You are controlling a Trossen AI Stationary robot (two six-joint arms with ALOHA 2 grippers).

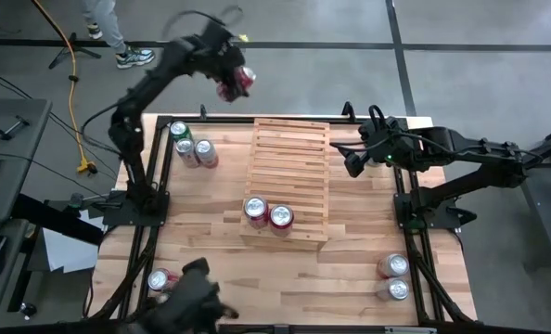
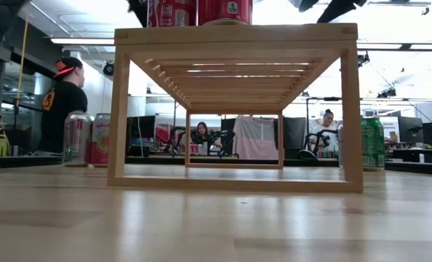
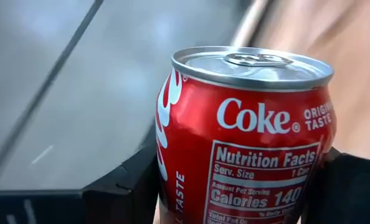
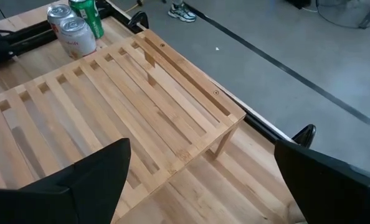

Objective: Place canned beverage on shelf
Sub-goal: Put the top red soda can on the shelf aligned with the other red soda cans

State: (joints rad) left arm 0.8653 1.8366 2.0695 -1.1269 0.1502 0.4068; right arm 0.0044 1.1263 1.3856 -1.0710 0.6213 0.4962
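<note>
My left gripper (image 1: 231, 82) is raised high over the table's far edge, left of the shelf, shut on a red Coke can (image 3: 247, 143). The shelf (image 1: 289, 176), a pale-wood slatted rack, stands mid-table. Two red cans (image 1: 256, 211) (image 1: 281, 217) stand upright on its near end. In the low view their bottoms (image 2: 201, 11) show on the shelf's top. My right gripper (image 1: 354, 160) hangs open by the shelf's far right corner, nothing between its fingers (image 4: 91, 180). My left gripper pinches the Coke can's side wall (image 3: 172, 180) between its two fingers, one on either side of the lower body. The can's top and pull tab (image 3: 256, 60) stand out past the fingers (image 3: 132, 186). The can is lifted clear of the table.
Three cans, one of them green (image 1: 178, 131), stand at the far left (image 1: 204, 154). Two more stand at the near right (image 1: 393, 267), and one at the near left (image 1: 160, 279). People sit and stand in the room beyond the table (image 2: 63, 102).
</note>
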